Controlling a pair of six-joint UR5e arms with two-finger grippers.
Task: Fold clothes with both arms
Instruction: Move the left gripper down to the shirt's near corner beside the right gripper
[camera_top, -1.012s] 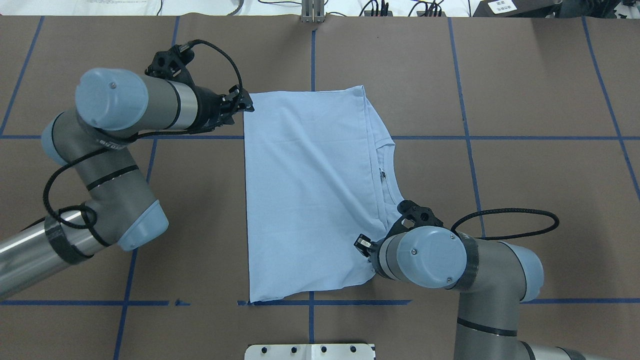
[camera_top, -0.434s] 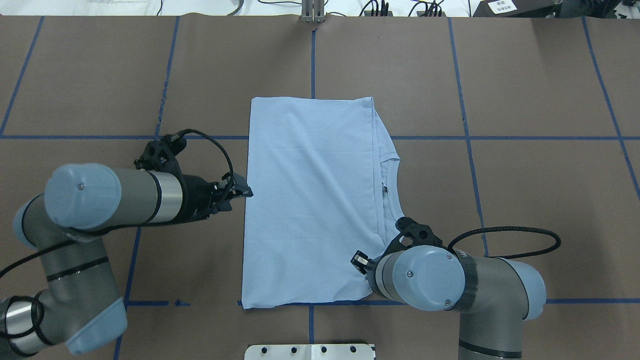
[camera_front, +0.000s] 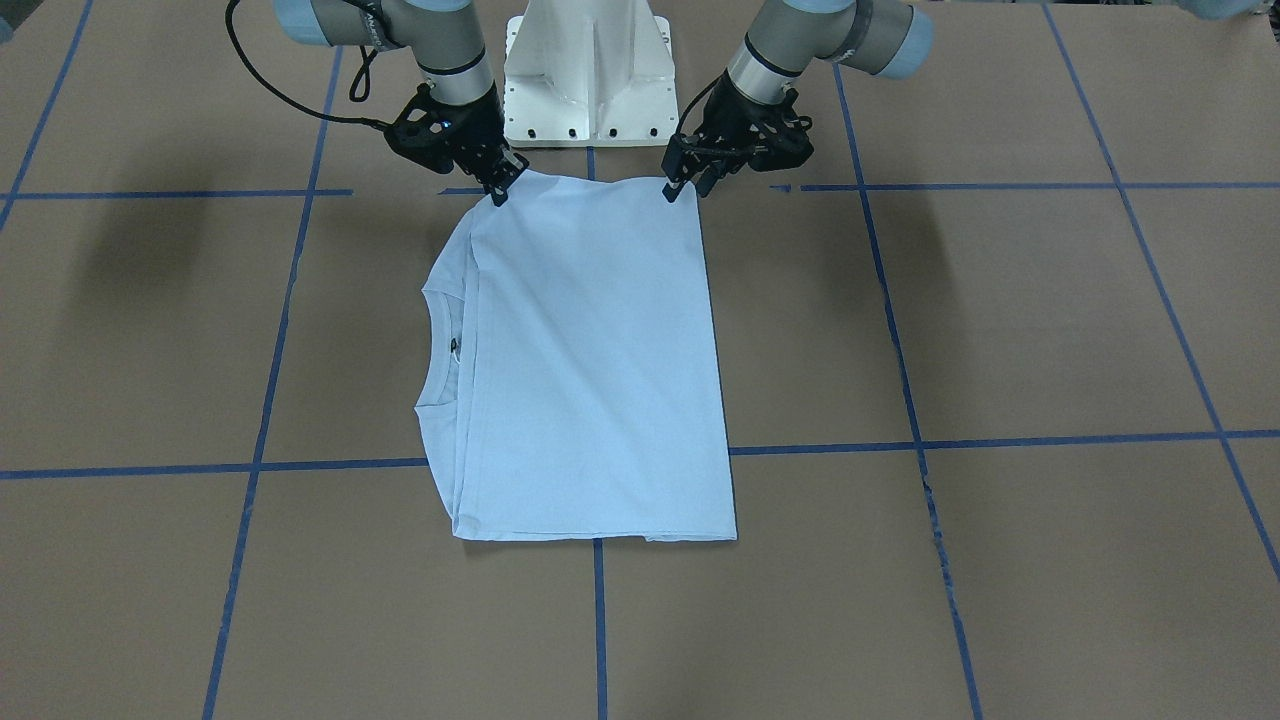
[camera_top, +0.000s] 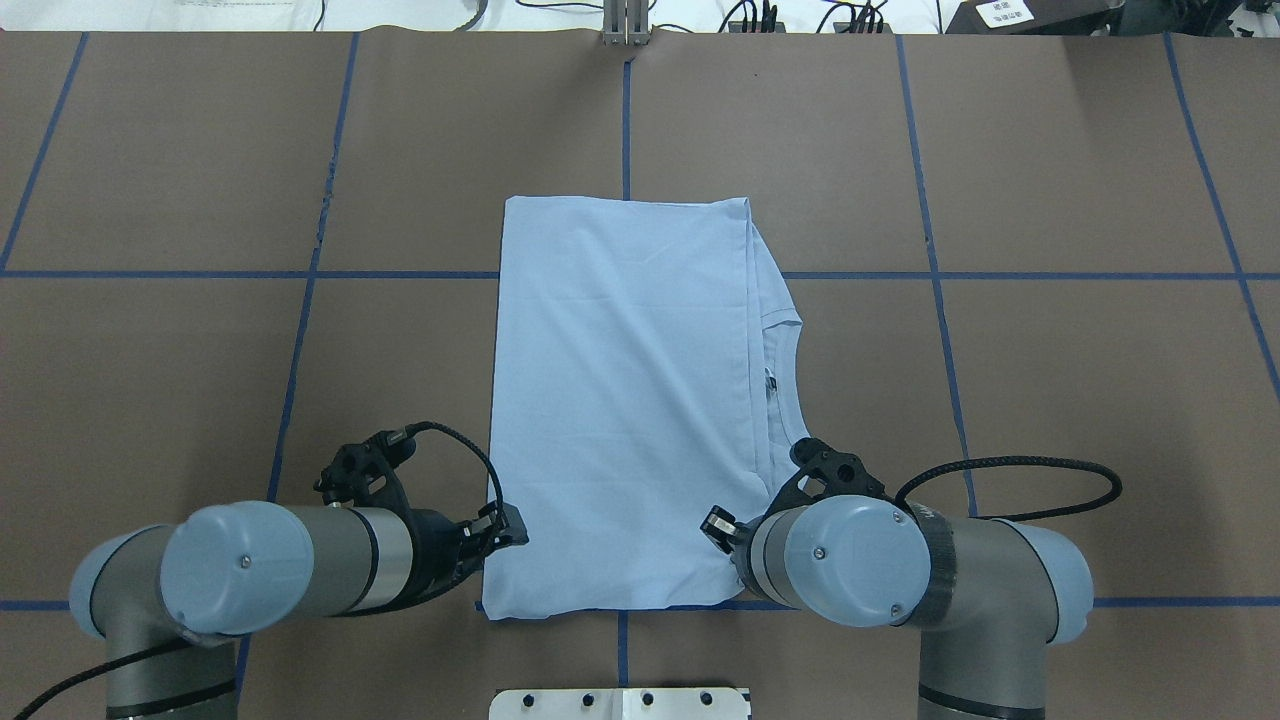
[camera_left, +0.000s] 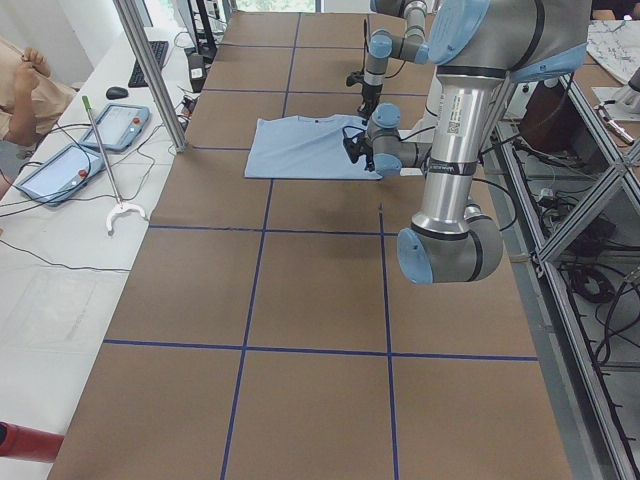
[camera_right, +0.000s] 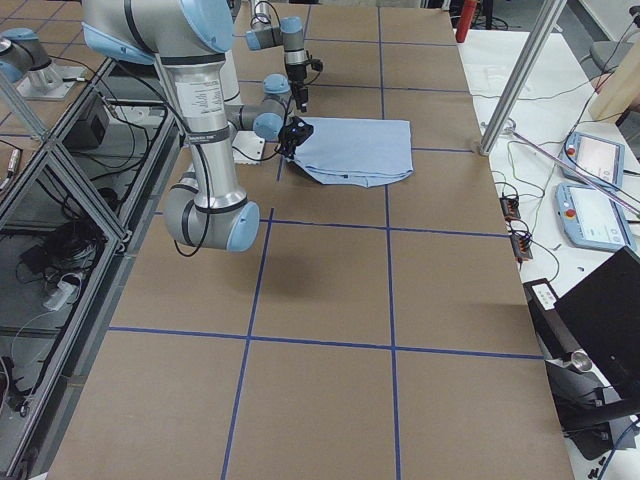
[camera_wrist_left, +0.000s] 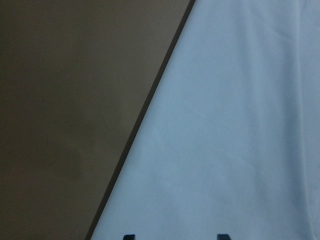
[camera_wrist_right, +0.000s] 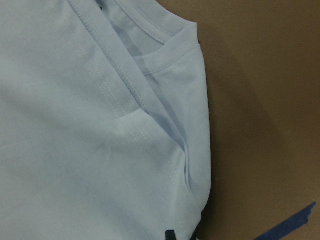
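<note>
The pale blue T-shirt (camera_top: 620, 400) lies folded into a tall rectangle on the brown table, with its neck opening (camera_top: 775, 380) and dark label on the right side. The chest print is hidden. It also shows in the front view (camera_front: 590, 360). My left gripper (camera_top: 512, 527) sits low over the shirt's near-left corner. In the left wrist view (camera_wrist_left: 176, 236) its two tips stand apart over the cloth, so it is open. My right gripper (camera_top: 718, 522) is at the near-right corner, shut on the layered shirt edge (camera_wrist_right: 190, 165).
The white pedestal base (camera_front: 590, 80) stands just in front of the shirt's near edge. Blue tape lines (camera_top: 930, 275) cross the table. A metal post (camera_left: 150, 75), tablets (camera_left: 60, 165) and a person (camera_left: 30, 85) are at the far side.
My left gripper has travelled from the shirt's far-left corner along its left edge to the near-left corner. The shirt's far edge has settled straight. My right gripper has hardly moved.
</note>
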